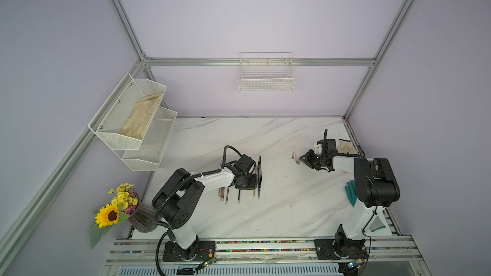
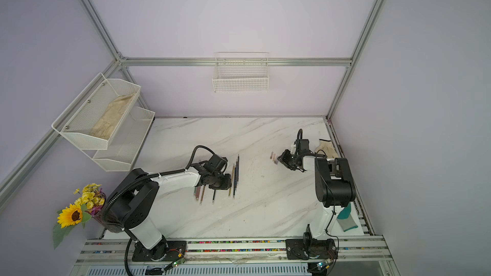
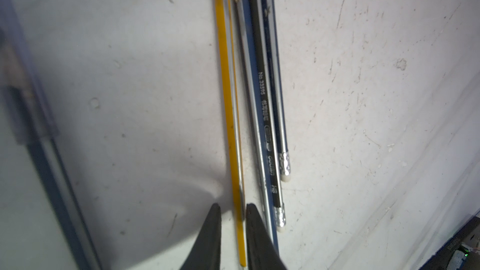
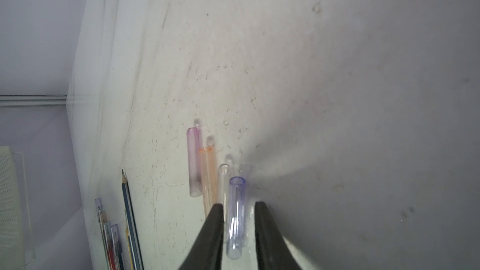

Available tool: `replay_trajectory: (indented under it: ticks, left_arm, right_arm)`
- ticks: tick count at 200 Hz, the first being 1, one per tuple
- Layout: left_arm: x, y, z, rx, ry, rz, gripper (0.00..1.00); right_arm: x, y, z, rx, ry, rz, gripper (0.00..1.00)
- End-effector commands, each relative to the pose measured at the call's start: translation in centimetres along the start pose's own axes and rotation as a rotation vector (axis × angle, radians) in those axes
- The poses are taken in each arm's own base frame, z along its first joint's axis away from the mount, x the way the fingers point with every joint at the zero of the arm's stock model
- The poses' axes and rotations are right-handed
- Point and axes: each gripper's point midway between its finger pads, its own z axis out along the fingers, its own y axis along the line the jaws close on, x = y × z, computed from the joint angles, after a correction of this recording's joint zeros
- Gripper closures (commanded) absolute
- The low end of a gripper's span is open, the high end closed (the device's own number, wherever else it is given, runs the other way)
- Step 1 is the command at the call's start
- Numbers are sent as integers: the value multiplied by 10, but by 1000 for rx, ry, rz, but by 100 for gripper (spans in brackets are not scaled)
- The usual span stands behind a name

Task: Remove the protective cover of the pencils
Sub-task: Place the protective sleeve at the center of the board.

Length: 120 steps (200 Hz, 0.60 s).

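The left gripper (image 3: 233, 210) is held narrowly parted astride a yellow pencil (image 3: 228, 112), which is not clamped. At the far right, a violet cap (image 4: 234, 232) is loosely straddled by the slightly parted right gripper (image 4: 239, 203).

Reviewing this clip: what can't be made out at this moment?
- Both top views: the left gripper hides the middle of the pencils, so their count is unclear.
- Both top views: the loose covers are too small to count.
- Left wrist view: the capped pencil is blurred and cut off by the frame's edge.
- Left wrist view: the yellow pencil loses its tip to the frame's edge.
- Right wrist view: clear covers behind the blue-tinted cover are blurred.
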Motion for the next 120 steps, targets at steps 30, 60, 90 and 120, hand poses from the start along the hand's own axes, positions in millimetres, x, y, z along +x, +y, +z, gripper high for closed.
replay_trajectory:
  ticks: [30,60,90,120]
  left_arm:
    - [-2,-15,-11,88,-19,12,80]
    - [-2,-15,-14,87,-24,14,80]
    - [-10,-16,-30,72,-59,25,80]
    - [-15,-2,-56,6,-113,30,79]
  right_arm:
    - [7,-4,6,-24,29,21,74]
    - [5,0,2,-31,18,18,74]
    - [-2,10,-10,-31,-7,-15,73]
    - [-11,23,-35,-18,-62,-49,71]
